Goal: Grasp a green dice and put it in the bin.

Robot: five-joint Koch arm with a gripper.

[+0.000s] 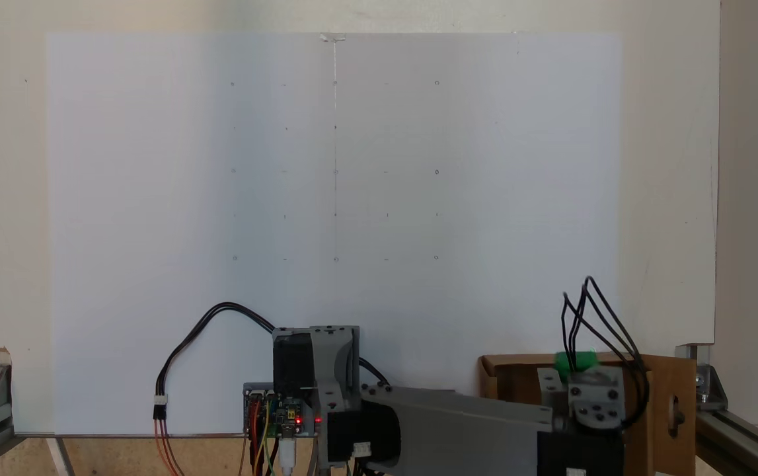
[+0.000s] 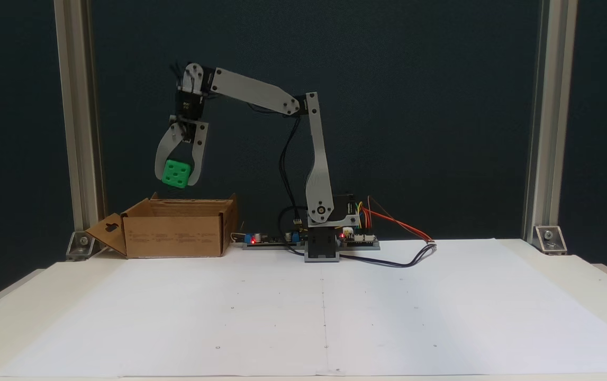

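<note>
The green dice [image 2: 176, 174] hangs in the air between the two grey fingers of my gripper [image 2: 177, 179], which is shut on it. It sits a short way above the open top of the bin [image 2: 173, 228], a brown cardboard box at the left of the table in a fixed view. A side flap [image 2: 107, 232] with a keyhole cut-out sticks out to the left. Seen from above, a sliver of the green dice [image 1: 577, 359] shows past the wrist over the bin [image 1: 666, 396]. The fingers are hidden there by the wrist.
The arm's base [image 2: 323, 244] and circuit boards with lit red lights [image 2: 261, 239] stand at the back of the table beside the bin. Loose wires [image 2: 398, 233] trail right. A white paper sheet [image 2: 324, 307] covers the table. Aluminium posts [image 2: 73, 121] frame the back corners.
</note>
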